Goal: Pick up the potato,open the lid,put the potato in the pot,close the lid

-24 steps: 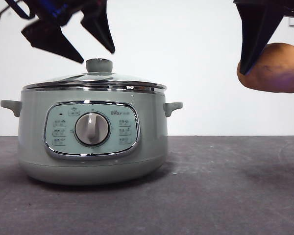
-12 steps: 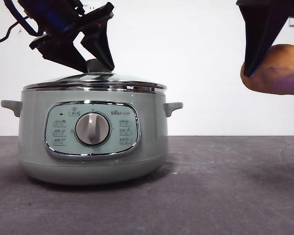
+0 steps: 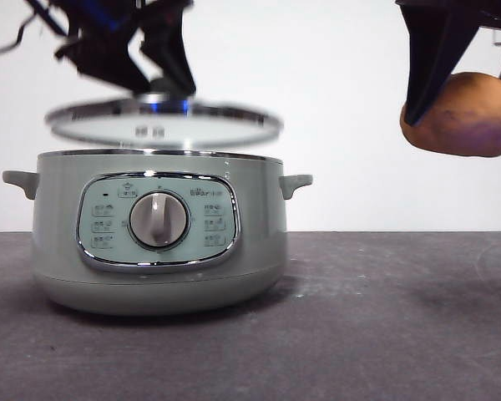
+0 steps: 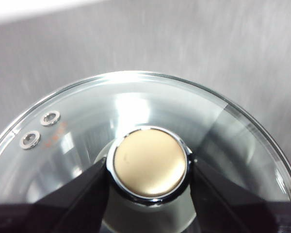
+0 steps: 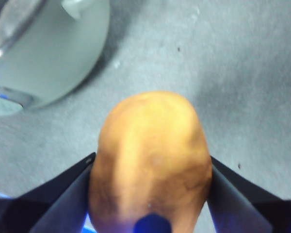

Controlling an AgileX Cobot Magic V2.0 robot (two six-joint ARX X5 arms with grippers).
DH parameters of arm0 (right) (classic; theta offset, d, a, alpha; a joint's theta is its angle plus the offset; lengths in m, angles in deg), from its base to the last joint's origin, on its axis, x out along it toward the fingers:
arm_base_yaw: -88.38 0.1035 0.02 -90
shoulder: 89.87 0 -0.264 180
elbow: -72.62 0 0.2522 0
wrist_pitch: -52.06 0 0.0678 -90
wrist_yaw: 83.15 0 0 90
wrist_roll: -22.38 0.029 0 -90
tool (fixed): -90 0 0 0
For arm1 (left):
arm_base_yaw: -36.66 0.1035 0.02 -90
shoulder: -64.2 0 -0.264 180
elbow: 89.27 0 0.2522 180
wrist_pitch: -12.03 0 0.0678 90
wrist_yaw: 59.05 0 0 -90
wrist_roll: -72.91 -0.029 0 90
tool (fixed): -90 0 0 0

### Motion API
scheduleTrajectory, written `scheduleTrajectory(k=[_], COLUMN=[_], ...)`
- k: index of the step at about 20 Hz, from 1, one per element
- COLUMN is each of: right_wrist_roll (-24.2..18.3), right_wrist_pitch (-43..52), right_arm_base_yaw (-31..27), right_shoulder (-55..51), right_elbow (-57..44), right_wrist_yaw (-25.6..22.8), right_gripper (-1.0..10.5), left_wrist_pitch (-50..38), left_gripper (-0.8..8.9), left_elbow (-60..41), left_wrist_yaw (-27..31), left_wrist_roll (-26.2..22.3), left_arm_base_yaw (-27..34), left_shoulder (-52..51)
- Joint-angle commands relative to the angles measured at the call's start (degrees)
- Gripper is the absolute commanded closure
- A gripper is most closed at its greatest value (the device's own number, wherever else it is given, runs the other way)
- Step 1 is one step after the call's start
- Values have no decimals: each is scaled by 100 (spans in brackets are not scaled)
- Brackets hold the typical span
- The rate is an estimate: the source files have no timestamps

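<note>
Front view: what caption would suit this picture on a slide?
Left gripper lifts the lid clear of the pot; right gripper holds the potato aloft.

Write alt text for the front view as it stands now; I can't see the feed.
The left tool holds the glass lid by its knob, lifted clear above the pale green pot on the dark table. At upper right, the right tool holds the potato in the air, off to the pot's side.
</note>
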Motion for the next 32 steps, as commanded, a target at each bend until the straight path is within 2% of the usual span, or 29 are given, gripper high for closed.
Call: scheduleTrajectory(k=[1,4,9,17,23,27,32], right_wrist_roll=[-52,-52,-319,-1040,-1757,-1996,-2256], right_wrist_pitch=[376,918,1075,826,645,852,684], right_arm_base_yaw=[15,28,354,879,1027,1029,1056], right_shoulder=[7,33,667,3167,5010,5718,6078], right_elbow=[81,264,1185,3510,4868,5003,5003], right_wrist_yaw=[494,1021,1014,1012,957,931,664], right_gripper=[951,958,958,958,958,958,958], left_wrist_pitch=[-98,470,1738,2828,3252,3265,3268], left_gripper=[822,822,822,822,822,822,822], left_elbow=[503,1062,2061,2684,2684,2684,2684], left_wrist_yaw=[11,356,1021,1200,1189,1182,1185], left_wrist_roll=[-201,-472,-887,-986,-984,-984,-984], left_arm_base_yaw=[2,2,2,2,2,2,2], left_shoulder=[-553,-1060,-1902,-2841,-3029,-3025,-2986])
